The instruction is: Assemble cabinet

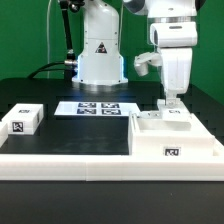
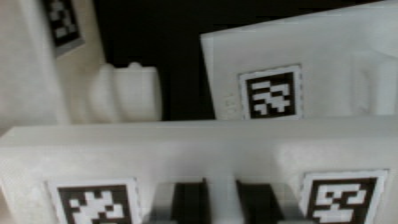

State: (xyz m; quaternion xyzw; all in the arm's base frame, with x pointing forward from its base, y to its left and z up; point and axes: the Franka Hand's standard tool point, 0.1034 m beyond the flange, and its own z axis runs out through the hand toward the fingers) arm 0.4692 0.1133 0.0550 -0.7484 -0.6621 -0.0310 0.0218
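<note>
**Jaws.** Carried on the white arm, pointing straight down. The tips are low, at or just above the top of the white part beneath them. The exterior view is too small to show the gap between the tips, but they are nearly closed, most likely clenched on something.

**Cabinet.** White box-like body standing on the counter, directly below the jaws.
- The wrist view shows an upright white panel bearing one square tag.
- Beside it in that view is a rounded, knob-like part.
- A nearer white panel there carries two tags with the jaws' two dark tips between them.

**Small white block.** Tagged, lying on the counter. It is well apart from the jaws, toward the exterior view's left.

**Marker board.** Flat on the counter, between the block and the jaws and set further back.

**White rail.** Long and low, running across the front, nearer the camera than the jaws. It is just beside the cabinet; I cannot tell whether they touch. One tag sits on the cabinet's face, below the jaws.

**Robot base.** White, with a triangle sticker. It stands behind the marker board, away from the jaws toward the exterior view's left.
</note>
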